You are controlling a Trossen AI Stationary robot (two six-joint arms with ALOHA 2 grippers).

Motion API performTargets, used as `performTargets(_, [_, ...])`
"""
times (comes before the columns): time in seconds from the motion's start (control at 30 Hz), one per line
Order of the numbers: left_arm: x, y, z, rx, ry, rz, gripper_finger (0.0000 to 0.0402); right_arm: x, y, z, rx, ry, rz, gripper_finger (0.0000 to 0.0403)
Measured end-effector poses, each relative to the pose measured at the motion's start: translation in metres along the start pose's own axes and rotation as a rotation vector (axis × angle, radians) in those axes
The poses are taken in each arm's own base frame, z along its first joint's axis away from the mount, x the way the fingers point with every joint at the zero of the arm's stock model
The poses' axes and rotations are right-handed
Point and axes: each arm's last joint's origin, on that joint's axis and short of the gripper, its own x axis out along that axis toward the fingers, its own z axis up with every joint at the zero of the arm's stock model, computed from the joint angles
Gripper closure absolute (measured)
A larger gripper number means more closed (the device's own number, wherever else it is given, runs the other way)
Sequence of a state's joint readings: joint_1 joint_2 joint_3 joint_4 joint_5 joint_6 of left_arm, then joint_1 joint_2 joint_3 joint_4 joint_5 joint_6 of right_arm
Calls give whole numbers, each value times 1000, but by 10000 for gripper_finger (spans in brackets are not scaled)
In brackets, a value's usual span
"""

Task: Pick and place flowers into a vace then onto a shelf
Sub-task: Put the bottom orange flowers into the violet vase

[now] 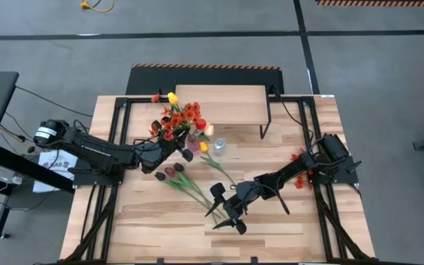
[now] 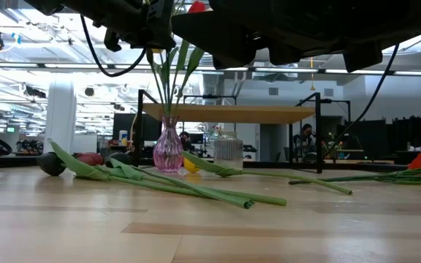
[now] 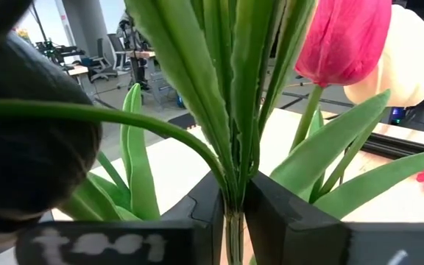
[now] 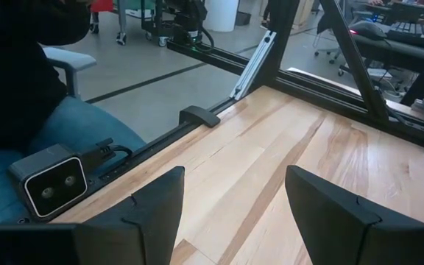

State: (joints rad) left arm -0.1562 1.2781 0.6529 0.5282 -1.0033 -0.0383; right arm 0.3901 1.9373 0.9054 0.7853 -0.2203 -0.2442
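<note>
A pink glass vase [image 2: 168,150] stands on the table in front of the shelf [image 1: 219,107], a light wood top on black legs. It holds a bunch of flowers [image 1: 182,118]: orange-red sprays, a yellow tulip, a red one and a cream one [image 3: 407,59]. My left gripper [image 1: 181,147] is shut on the bunch's stems above the vase. Loose tulips lie flat on the table: maroon heads [image 1: 171,171] with long stems, and a yellow one [image 1: 203,147]. More red flowers [image 1: 300,158] lie at the right edge. My right gripper [image 1: 227,210] hangs open over bare table, near the loose stems. My left gripper pinches the bundled green stems [image 3: 234,188] between its two fingers, below the leaves and heads. It comes at them about level from the table's left, fingers across the stems. The bunch stands upright, its lower stems [image 2: 168,109] running down into the vase's neck.
A clear ribbed glass [image 2: 229,152] stands just right of the vase. A small camera unit [image 4: 50,184] sits at the table's near edge. Black frame rails [image 1: 120,132] run along both table sides. Open tabletop lies toward the near edge [image 1: 160,228].
</note>
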Motion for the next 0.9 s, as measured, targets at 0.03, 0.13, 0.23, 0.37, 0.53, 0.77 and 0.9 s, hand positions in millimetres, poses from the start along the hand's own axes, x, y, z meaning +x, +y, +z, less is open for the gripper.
performTargets(0.03, [0,0,0,0,0,0,363,0,0,0,0,0,0,175])
performTargets(0.13, [0,0,0,0,0,0,349,0,0,0,0,0,0,175])
performTargets(0.23, [0,0,0,0,0,0,328,0,0,0,0,0,0,175])
performTargets(0.37, [0,0,0,-3,1,-16,299,0,0,0,0,0,0,175])
performTargets(0.53, [0,-1,0,-2,4,-31,270,0,0,0,0,0,0,175])
performTargets(0.77, [-1,-2,-4,14,28,-36,243,0,0,0,0,0,0,175])
performTargets(0.9, [-4,-4,-4,25,34,-48,230,0,0,0,0,0,0,175])
